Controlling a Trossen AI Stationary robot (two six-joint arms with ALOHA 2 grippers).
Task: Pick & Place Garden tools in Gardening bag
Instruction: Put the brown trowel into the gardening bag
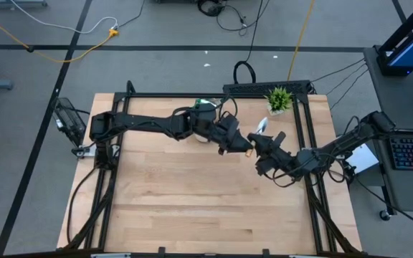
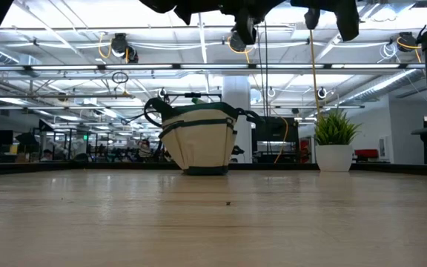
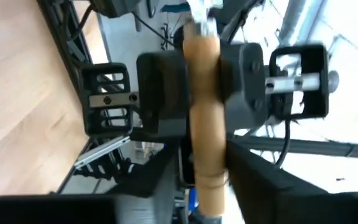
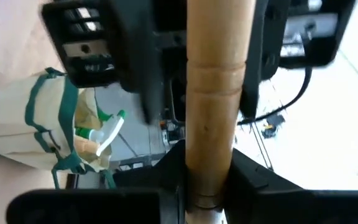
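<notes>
Between both hands (image 1: 252, 148), tool's (image 4: 213, 93) head stays visible.

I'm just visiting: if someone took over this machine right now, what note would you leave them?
Right gripper: shut on the wooden-handled, silver-headed garden tool, in the air above mid-table.
Left gripper: right beside it, at the same handle.
Beige fabric bag with green trim: stands near the table's far edge, beside the small potted plant.
Done: green spray bottle is in the bag.
Left: bag the held tool.
</notes>
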